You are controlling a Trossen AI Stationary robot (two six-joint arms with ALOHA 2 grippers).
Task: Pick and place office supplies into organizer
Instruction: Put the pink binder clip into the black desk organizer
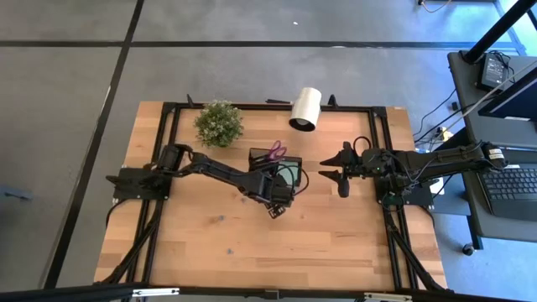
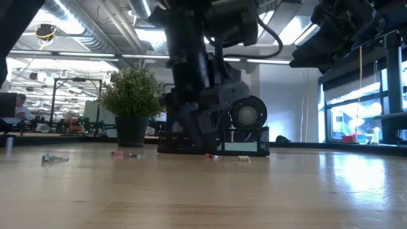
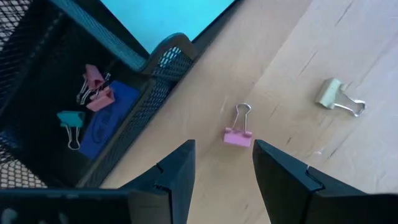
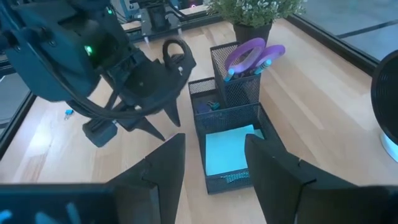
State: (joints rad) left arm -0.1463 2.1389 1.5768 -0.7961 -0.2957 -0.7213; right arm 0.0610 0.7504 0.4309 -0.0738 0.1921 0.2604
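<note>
The black mesh organizer [image 1: 270,161] stands mid-table, with purple-handled scissors [image 4: 249,53] upright in its taller compartment and the light blue sticky-note pad [image 4: 227,149] flat in a low one. Another low compartment holds a pink clip [image 3: 96,93] and a teal clip [image 3: 70,121]. My left gripper [image 3: 224,148] is open, pointing down on the organizer's near side. A pink binder clip [image 3: 238,134] lies on the wood just beyond its fingertips, untouched. A beige clip [image 3: 336,98] lies farther off. My right gripper [image 4: 214,138] hovers open to the right of the organizer.
A potted plant [image 1: 220,123] and a white lamp stand near the far edge. More small loose pieces [image 2: 54,158] lie on the wood toward the table's near left [image 1: 220,220]. A black frame [image 1: 382,134] runs around the table.
</note>
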